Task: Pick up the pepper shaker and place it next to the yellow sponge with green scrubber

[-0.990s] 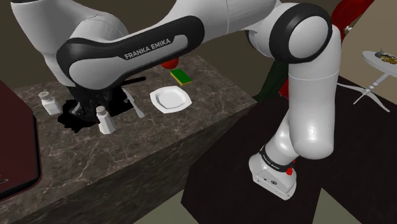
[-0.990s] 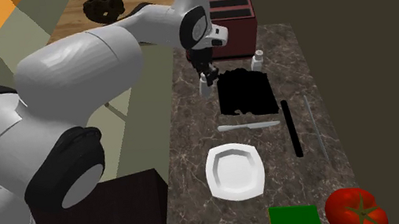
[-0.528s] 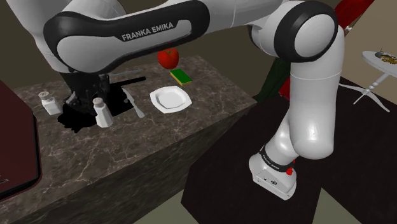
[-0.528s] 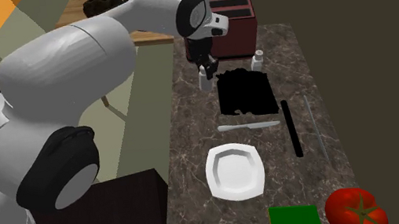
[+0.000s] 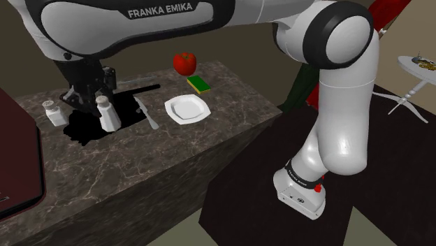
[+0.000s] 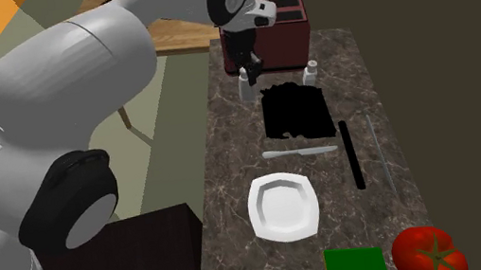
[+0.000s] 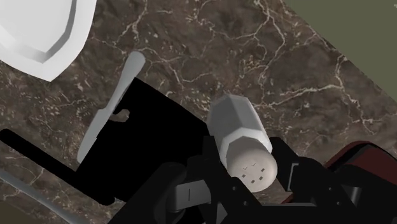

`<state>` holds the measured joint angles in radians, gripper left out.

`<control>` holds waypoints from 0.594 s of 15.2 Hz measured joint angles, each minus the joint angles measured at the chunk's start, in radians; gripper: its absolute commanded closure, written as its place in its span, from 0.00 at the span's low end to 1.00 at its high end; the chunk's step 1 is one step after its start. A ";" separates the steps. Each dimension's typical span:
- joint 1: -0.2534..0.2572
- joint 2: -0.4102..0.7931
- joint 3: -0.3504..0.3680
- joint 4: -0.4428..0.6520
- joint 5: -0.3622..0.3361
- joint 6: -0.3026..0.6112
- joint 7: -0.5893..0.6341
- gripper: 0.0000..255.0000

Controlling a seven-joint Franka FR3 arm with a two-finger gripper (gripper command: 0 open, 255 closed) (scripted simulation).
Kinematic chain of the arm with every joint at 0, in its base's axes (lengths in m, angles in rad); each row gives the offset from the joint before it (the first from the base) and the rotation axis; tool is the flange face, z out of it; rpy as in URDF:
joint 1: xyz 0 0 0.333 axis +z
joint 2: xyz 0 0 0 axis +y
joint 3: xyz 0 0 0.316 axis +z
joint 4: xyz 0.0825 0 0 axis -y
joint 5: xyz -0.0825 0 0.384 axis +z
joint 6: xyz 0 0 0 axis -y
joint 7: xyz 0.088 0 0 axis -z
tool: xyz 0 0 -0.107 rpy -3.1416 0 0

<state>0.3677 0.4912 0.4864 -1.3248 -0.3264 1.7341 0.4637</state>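
Since a second ago the pincer (image 5: 102, 96) has climbed and drawn toward the shoulder view's left, carrying the pepper shaker (image 5: 107, 115) with it; its two black fingers are clamped on the shaker just under the cap; in the wrist view the pale shaker (image 7: 240, 137) sits between them with its perforated top facing the camera; it appears clear of the dark marbled tabletop (image 5: 230, 94), hanging at the edge of a flat black patch (image 5: 85, 127); a second white shaker (image 5: 52, 112) stands on the far side of that patch; a white knife (image 5: 147, 114) lies between the patch and a white plate (image 5: 186, 109); the yellow sponge with green scrubber (image 5: 199, 84) lies beyond the plate, beside a red tomato (image 5: 184, 63), well apart from the held shaker.
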 measured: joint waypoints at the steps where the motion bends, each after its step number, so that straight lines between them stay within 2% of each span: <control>1: 0.001 -0.002 0.000 0.013 0.001 -0.014 -0.003 1.00; 9: 0.022 0.005 0.003 0.134 0.002 -0.126 -0.019 1.00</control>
<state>0.3893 0.4959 0.4890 -1.1904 -0.3247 1.6077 0.4451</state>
